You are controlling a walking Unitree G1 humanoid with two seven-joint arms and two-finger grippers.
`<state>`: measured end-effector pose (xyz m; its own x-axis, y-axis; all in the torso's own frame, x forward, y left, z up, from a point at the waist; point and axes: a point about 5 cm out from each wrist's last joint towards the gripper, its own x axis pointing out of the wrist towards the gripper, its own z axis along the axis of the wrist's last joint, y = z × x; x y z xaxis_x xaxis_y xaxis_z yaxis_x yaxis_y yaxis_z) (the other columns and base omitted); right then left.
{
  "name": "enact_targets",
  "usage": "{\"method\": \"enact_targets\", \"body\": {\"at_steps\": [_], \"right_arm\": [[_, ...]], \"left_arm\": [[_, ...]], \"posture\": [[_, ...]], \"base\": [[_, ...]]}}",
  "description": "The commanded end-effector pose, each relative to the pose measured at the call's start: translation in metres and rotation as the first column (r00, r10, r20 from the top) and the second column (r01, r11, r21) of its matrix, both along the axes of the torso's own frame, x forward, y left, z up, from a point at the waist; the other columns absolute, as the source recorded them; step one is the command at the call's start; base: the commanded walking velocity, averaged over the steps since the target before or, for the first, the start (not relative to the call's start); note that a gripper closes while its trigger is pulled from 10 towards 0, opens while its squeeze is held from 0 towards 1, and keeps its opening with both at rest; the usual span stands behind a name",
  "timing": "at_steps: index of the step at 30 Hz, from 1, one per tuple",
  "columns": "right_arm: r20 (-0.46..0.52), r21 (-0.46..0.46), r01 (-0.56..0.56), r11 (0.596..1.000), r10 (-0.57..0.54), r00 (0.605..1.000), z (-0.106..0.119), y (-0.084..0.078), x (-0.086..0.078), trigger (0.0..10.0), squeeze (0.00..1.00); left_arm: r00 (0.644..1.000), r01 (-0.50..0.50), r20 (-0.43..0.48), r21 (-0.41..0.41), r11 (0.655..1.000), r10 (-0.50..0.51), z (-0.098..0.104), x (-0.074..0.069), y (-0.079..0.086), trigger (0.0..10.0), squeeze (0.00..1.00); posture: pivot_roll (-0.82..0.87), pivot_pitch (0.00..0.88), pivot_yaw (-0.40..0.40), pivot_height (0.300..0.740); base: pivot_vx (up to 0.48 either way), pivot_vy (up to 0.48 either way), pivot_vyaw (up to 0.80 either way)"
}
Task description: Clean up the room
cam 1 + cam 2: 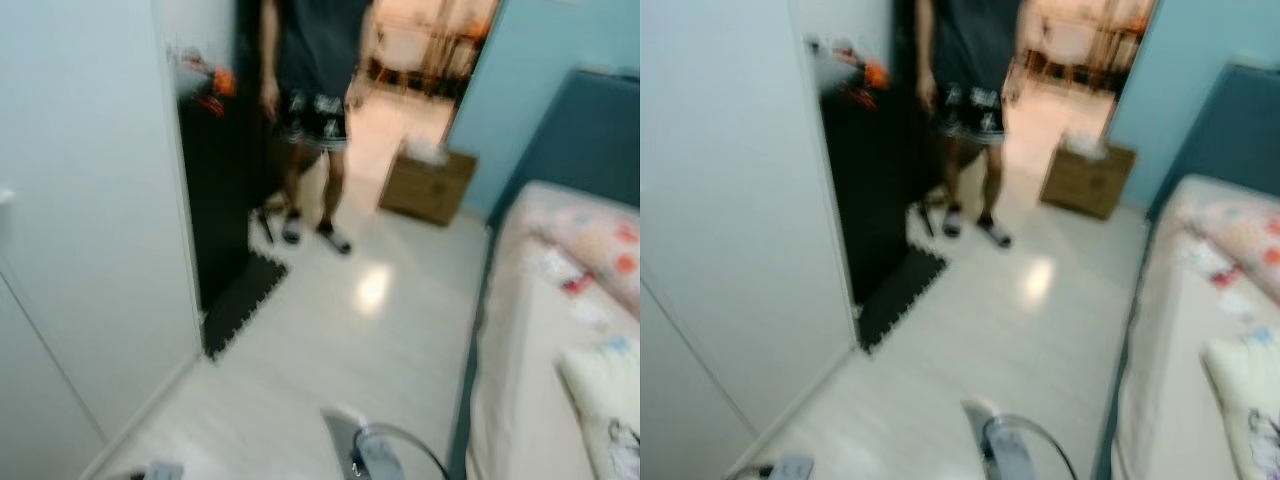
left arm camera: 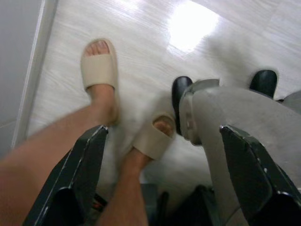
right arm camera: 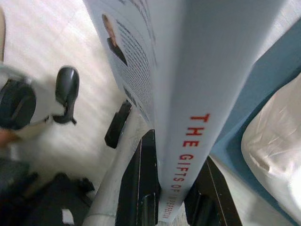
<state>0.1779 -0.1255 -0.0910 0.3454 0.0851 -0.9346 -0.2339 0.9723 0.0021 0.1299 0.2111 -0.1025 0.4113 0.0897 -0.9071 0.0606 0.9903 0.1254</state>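
We hold the book [image 3: 188, 94] clamped in the right gripper [image 3: 174, 188], beside the bed [image 1: 530, 350]. Left gripper [image 2: 164, 174] spread wide, empty. Risk: person [image 1: 315, 110] ahead in walkway; collision w/ legs may jar the book loose.

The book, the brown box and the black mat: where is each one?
Book [image 3: 188, 80]: right wrist view, on its white spine, between the right gripper's fingers.
Box [image 1: 428, 188]: left eye view, on its front.
Mat [image 1: 243, 300]: left eye view, on its middle.

floor [image 1: 330, 340]: glossy pale wood-look | book [image 3: 188, 70]: smooth paper | box [image 1: 428, 186]: cardboard
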Motion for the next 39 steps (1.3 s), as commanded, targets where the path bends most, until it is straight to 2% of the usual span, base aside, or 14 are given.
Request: {"method": "enact_targets", "body": {"at_steps": [1, 7, 9, 15, 18, 22, 27, 35, 39], "right_arm": [[-0.023, -0.024, 0.041, 0.999, -0.042, 0.999, -0.004, -0.012, -0.008, 10.0, 0.0], [-0.019, -0.035, -0.006, 0.999, 0.005, 1.0, -0.006, -0.008, -0.012, 10.0, 0.0], [-0.018, -0.034, -0.007, 0.999, 0.006, 1.0, -0.006, -0.006, -0.013, 10.0, 0.0], [-0.011, -0.022, -0.01, 1.0, 0.01, 1.0, -0.006, 0.0, -0.015, 10.0, 0.0], [-0.01, 0.008, -0.01, 1.0, 0.01, 1.0, -0.007, 0.01, -0.017, 10.0, 0.0], [-0.013, 0.021, -0.017, 1.0, 0.017, 1.0, -0.008, 0.015, -0.02, 10.0, 0.0], [0.018, 0.032, -0.021, 0.999, 0.02, 1.0, -0.004, 0.02, -0.012, 10.0, 0.0], [0.039, 0.019, -0.062, 0.998, 0.061, 0.997, -0.003, 0.019, -0.01, 10.0, 0.0], [0.042, 0.014, -0.063, 0.998, 0.062, 0.997, -0.003, 0.016, -0.01, 10.0, 0.0]], "left_arm": [[0.999, 0.015, -0.03, -0.013, 1.0, -0.015, -0.003, -0.007, -0.006, 10.0, 0.0], [1.0, -0.007, 0.017, 0.006, 1.0, 0.007, 0.003, 0.008, 0.005, 10.0, 0.0], [1.0, -0.008, 0.021, 0.008, 1.0, 0.008, 0.004, 0.009, 0.007, 10.0, 0.0], [1.0, -0.011, 0.009, 0.009, 1.0, 0.011, 0.003, 0.004, 0.009, 10.0, 0.0], [1.0, -0.011, -0.008, 0.019, 1.0, 0.011, 0.002, -0.003, 0.015, 10.0, 0.0], [1.0, -0.015, -0.006, 0.032, 0.999, 0.015, 0.004, -0.003, 0.021, 10.0, 0.0], [1.0, -0.029, 0.013, 0.046, 0.998, 0.029, 0.007, 0.002, 0.029, 10.0, 0.0], [0.998, -0.014, 0.056, 0.042, 0.999, 0.012, 0.013, 0.022, 0.025, 10.0, 0.0], [0.998, -0.009, 0.064, 0.031, 0.999, 0.007, 0.013, 0.026, 0.019, 10.0, 0.0]], "posture": [[0.15, 0.0, -0.115, 0.74], [0.19, 0.0, -0.123, 0.74], [0.19, 0.0, -0.121, 0.74], [0.19, 0.0, -0.098, 0.74], [0.21, 0.0, -0.08, 0.74], [0.22, 0.0, -0.077, 0.74], [0.24, 0.0, -0.067, 0.74], [0.23, 0.0, -0.076, 0.74], [0.21, 0.0, -0.08, 0.74]], "base": [[0.285, 0.0, -0.72], [0.291, 0.0, -0.72], [0.304, 0.0, -0.67], [0.309, 0.0, -0.2], [0.316, 0.0, -0.26], [0.321, 0.0, -0.77], [0.322, 0.0, -0.59], [0.328, 0.0, 0.0], [0.346, 0.0, 0.0]]}}
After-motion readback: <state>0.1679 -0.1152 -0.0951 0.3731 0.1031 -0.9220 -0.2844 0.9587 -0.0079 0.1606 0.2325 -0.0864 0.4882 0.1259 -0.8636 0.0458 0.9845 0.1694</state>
